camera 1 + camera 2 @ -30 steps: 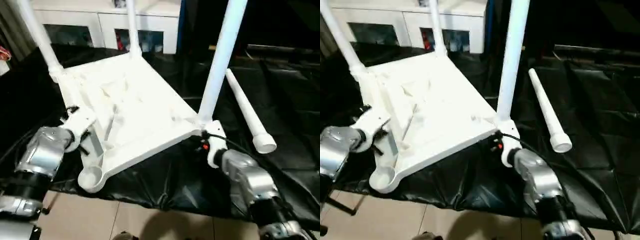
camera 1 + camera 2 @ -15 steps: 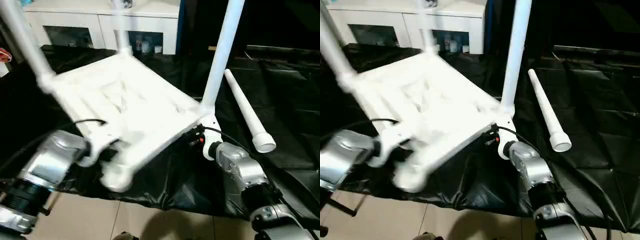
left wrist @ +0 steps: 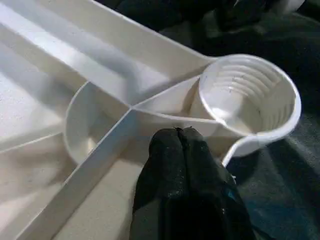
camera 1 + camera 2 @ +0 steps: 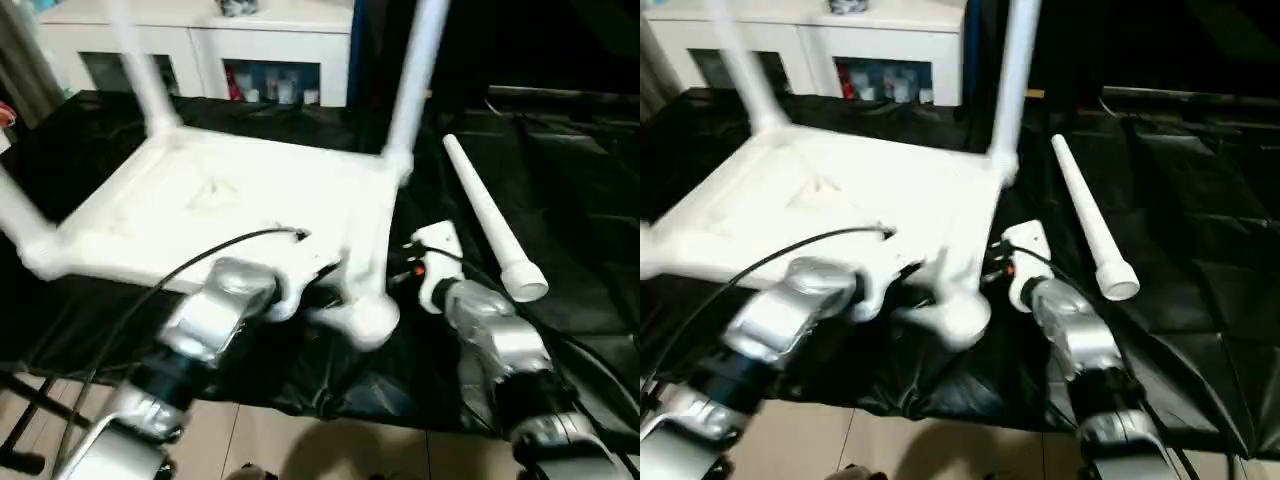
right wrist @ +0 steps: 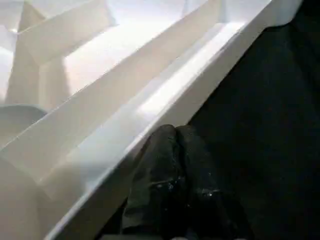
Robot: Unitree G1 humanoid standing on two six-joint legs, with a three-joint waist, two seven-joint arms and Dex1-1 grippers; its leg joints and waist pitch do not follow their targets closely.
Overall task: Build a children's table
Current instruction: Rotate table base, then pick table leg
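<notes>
The children's table top point(image 4: 230, 210) lies upside down on the black sheet, ribbed side up. Three white legs stand in its corners point(image 4: 415, 80) point(image 4: 135, 70) point(image 4: 18, 215). The near corner socket point(image 4: 368, 318) is empty, and a loose leg point(image 4: 485, 215) lies on the sheet to the right. My left gripper point(image 3: 177, 135) is shut, its tips against the rib wall right beside the empty socket point(image 3: 245, 100). My right gripper point(image 5: 175, 132) is shut with nothing held, its tips just at the outer edge of the top's rim point(image 5: 165, 105).
The black-sheeted table point(image 4: 560, 180) ends close in front of me, with tiled floor point(image 4: 300, 440) below. A white cabinet with glass doors point(image 4: 250, 50) stands behind. A black cable point(image 4: 200, 255) arcs over the top from my left arm.
The top has swung round, its empty socket moving right toward my right arm, with my left arm following. My right gripper has shut and come away from the legged corner.
</notes>
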